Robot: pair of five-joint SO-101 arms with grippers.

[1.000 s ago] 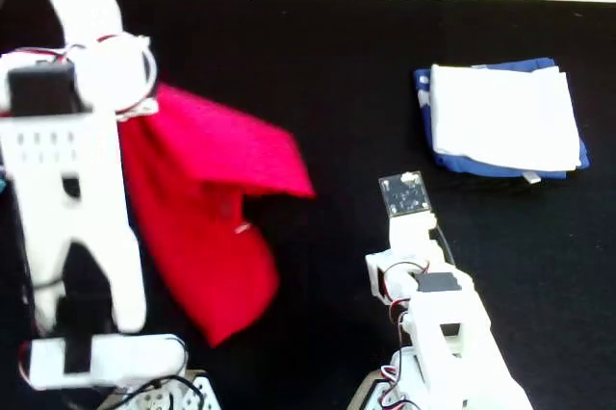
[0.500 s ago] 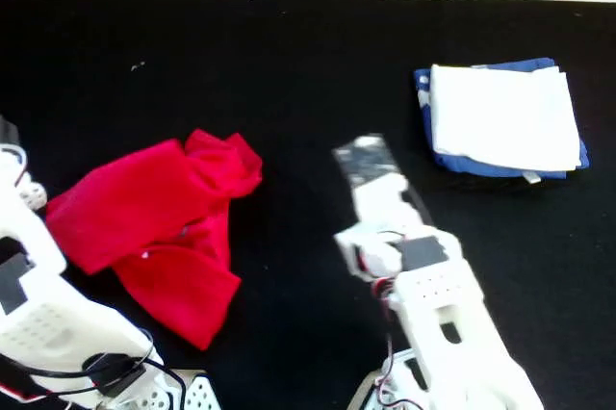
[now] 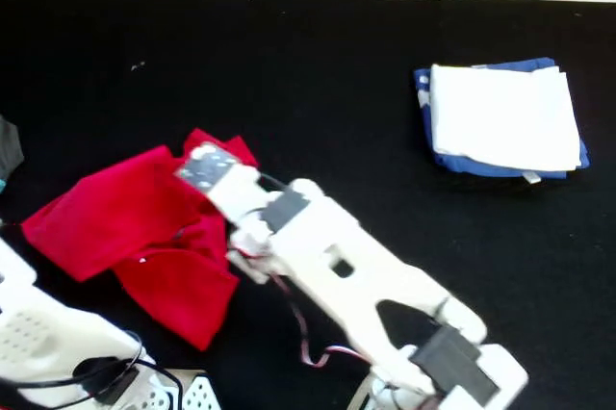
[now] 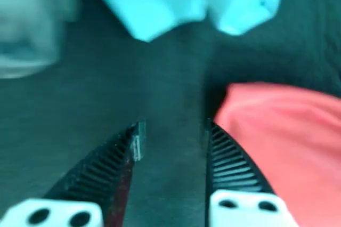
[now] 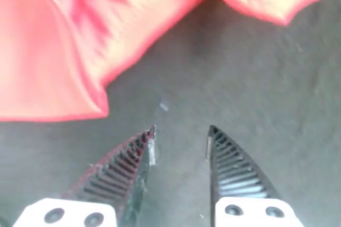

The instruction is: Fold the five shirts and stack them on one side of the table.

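Right fingers (image 5: 130, 160) are hanging apart over the black worktop (image 3: 337, 73), just beside the crumpled red fabric shirt (image 3: 115, 227); left fingers (image 4: 229, 157) are gaping too. Limp, light cloth: I'm judging a hem edge the best hold.

My two arms are made of white plastic. The right arm (image 3: 356, 275) has black motor blocks, oval openings in its shell, and thin red, white and black wires at the joints. The left arm (image 3: 38, 343) has a black cable. My left gripper (image 4: 175, 131) and right gripper (image 5: 181, 131) have dark, ribbed fingers (image 5: 128, 163) on white bases with two screw holes.
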